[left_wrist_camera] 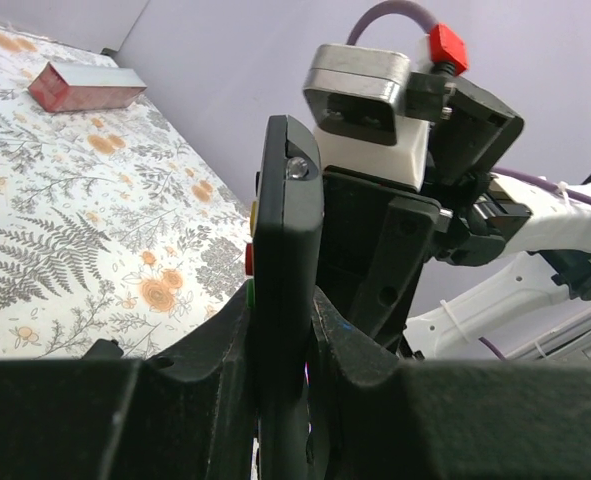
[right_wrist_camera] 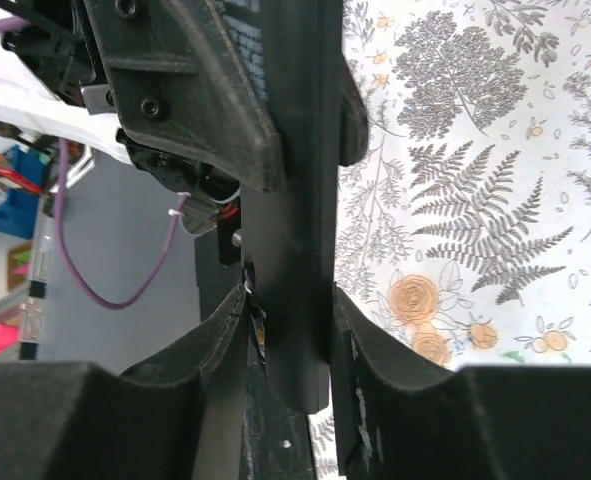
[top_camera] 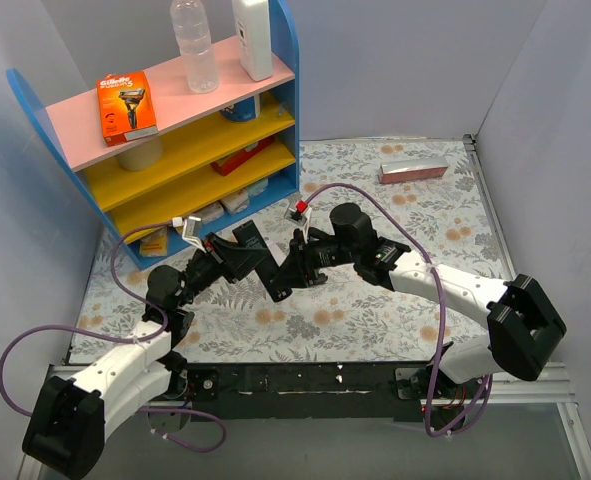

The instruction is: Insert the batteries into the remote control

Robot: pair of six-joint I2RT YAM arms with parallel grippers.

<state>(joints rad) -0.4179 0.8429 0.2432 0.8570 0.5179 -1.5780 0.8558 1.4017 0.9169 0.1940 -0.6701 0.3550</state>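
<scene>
The remote control (left_wrist_camera: pixel 287 260) is a slim, matte black plastic slab with a rounded end. It is held in the air above the middle of the table, edge-on to both wrist cameras. Small yellow, red and green buttons show along one of its long edges.

The left gripper (left_wrist_camera: pixel 283 322) is clamped on the remote, its dark, curved fingers (left_wrist_camera: pixel 215 350) pressed against both flat faces. The right gripper (right_wrist_camera: pixel 288 310) faces it from the other side. Its black moulded fingers (right_wrist_camera: pixel 215 335) lie against both sides of the same slab with no gap showing, so it grips the remote too. A small bluish-white speck sits by one right finger; I cannot tell what it is.

Both arms have white shells with black joints, and glossy purple cables (top_camera: pixel 360 192) loop off them.

The table is covered with a pale cloth (top_camera: pixel 375 305) printed with grey ferns and orange flowers. At the far left stands a shelf unit (top_camera: pixel 285 90) with blue rounded side panels, a pink top board and yellow boards below. On the pink board lie an orange Gillette razor pack (top_camera: pixel 127 103), a clear ribbed plastic bottle (top_camera: pixel 193 45) and a white container (top_camera: pixel 253 35). A long red and silver box (top_camera: pixel 412 170) lies on the cloth near the far right. Plain grey walls close in the space on three sides.
</scene>
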